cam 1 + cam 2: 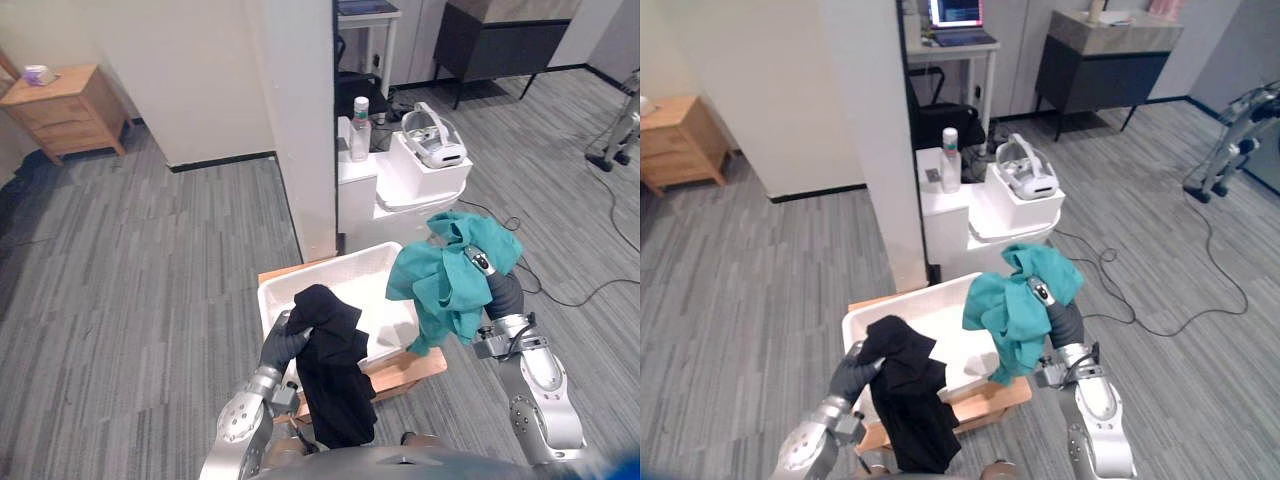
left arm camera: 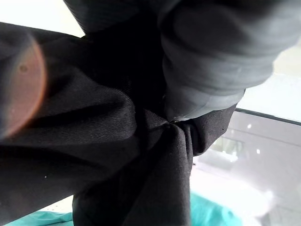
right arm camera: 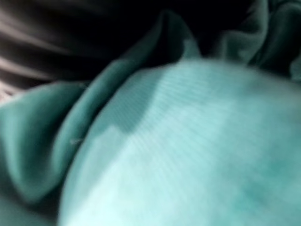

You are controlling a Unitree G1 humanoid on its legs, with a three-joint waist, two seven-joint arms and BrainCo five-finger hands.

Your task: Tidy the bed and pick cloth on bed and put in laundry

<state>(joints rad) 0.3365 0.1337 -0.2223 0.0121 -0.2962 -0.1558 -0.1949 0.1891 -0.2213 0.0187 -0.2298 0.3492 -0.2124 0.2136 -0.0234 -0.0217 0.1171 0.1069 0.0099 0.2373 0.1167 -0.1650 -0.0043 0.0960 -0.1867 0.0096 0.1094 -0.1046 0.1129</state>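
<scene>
Drop step: our left robot hand (image 1: 284, 343) clutches the black cloth (image 1: 330, 375). The right robot hand (image 1: 481, 263) grips the teal cloth (image 1: 445, 285). Next we release both over the white bin (image 1: 375, 272).

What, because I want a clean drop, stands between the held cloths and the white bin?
Nothing visible. The left hand holds the black cloth over the near edge of the white bin, the right hand holds the teal cloth over its right rim.

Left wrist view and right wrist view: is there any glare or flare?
Left wrist view: a round reddish flare lies over the black cloth, and the bright background past it is washed out. Right wrist view: no glare; the teal cloth is lit softly, with dark folds.
</scene>
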